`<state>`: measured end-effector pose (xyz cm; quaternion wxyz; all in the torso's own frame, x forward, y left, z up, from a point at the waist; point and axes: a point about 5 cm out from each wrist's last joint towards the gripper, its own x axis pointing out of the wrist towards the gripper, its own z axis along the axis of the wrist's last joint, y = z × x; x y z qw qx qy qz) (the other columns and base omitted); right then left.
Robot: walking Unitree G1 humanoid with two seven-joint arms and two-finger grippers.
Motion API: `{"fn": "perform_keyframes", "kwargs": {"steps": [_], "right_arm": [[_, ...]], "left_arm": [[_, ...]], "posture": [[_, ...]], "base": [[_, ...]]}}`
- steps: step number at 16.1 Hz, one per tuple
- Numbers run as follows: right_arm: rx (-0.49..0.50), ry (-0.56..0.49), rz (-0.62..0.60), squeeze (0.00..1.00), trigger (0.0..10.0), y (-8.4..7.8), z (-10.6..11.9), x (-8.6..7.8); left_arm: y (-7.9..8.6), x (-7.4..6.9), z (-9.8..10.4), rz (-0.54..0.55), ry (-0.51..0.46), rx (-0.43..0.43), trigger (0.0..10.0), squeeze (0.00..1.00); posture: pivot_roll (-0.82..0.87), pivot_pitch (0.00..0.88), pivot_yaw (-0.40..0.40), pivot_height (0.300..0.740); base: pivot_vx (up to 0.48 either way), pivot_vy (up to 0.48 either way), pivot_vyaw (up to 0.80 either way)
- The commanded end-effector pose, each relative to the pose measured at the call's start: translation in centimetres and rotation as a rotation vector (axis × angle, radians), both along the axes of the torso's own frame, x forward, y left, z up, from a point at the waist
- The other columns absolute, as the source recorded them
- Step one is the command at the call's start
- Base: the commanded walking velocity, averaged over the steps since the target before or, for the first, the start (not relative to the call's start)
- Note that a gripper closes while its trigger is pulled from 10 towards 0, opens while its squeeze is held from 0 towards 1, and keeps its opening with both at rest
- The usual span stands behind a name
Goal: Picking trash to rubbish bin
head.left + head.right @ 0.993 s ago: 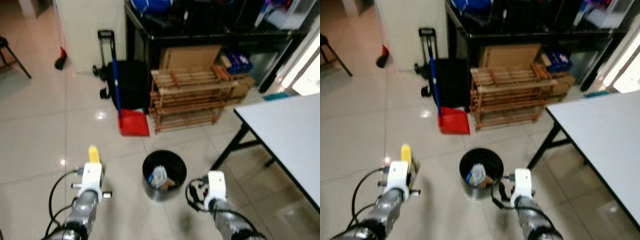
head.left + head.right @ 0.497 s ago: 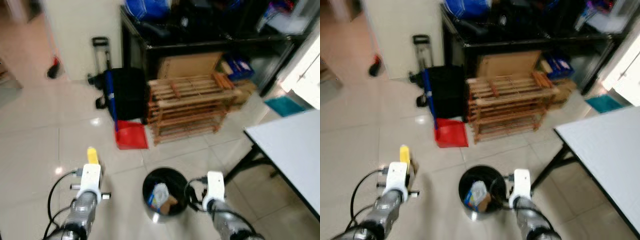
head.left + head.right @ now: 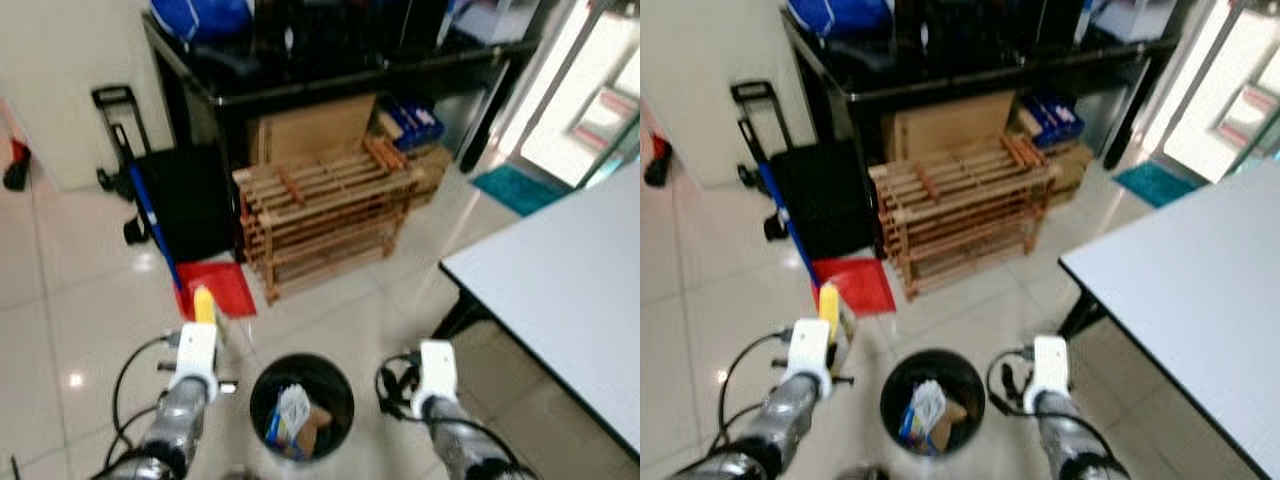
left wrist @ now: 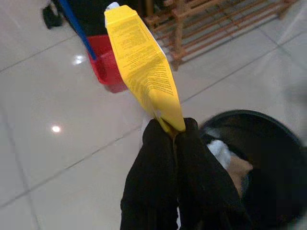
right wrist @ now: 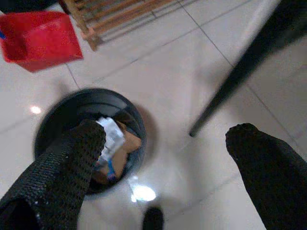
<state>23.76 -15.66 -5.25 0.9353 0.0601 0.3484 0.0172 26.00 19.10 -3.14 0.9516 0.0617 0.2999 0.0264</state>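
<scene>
A black round rubbish bin stands on the tiled floor just ahead, with paper and cardboard trash inside. My left gripper is shut on a flat yellow package, held up to the left of the bin; the same yellow package sticks up above my left wrist. My right gripper is open with nothing between its fingers, hovering to the right of the bin.
A red dustpan with a blue handle lies behind the bin. A wooden rack and a black trolley stand by a dark shelf. A white table on black legs is at the right.
The camera has moved forward and turned right, so the bin now sits closer between my arms. The left gripper still holds the yellow package; the right stays open.
</scene>
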Motion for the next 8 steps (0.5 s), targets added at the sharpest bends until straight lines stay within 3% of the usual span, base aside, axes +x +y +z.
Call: {"fn": "perform_keyframes", "kwargs": {"steps": [1,4,6,8], "right_arm": [[0.0,0.008,-0.01,0.0,10.0,-0.14,-0.06,-0.04],[-0.001,0.013,-0.008,0.0,10.0,-0.13,-0.09,-0.07],[0.0,0.016,-0.003,0.0,10.0,-0.11,-0.12,-0.1],[0.019,0.02,0.002,0.0,10.0,0.09,-0.16,-0.16]], "left_arm": [[-0.18,-0.07,-0.12,-0.011,0.013,-0.004,10.0,0.0],[-0.2,-0.14,-0.2,-0.014,0.02,-0.005,10.0,0.0],[-0.21,-0.21,-0.27,-0.018,0.025,0.001,10.0,0.0],[-0.21,-0.31,-0.36,-0.016,0.031,0.005,10.0,0.0]], "posture": [[0.02,0.043,-0.075,0.74],[0.02,0.045,-0.075,0.74],[0.02,0.045,-0.075,0.74],[0.02,0.044,-0.075,0.74]], "base": [[0.0,0.0,0.0],[0.0,0.0,0.0],[0.0,0.0,-0.41],[0.3,0.0,-0.8]]}}
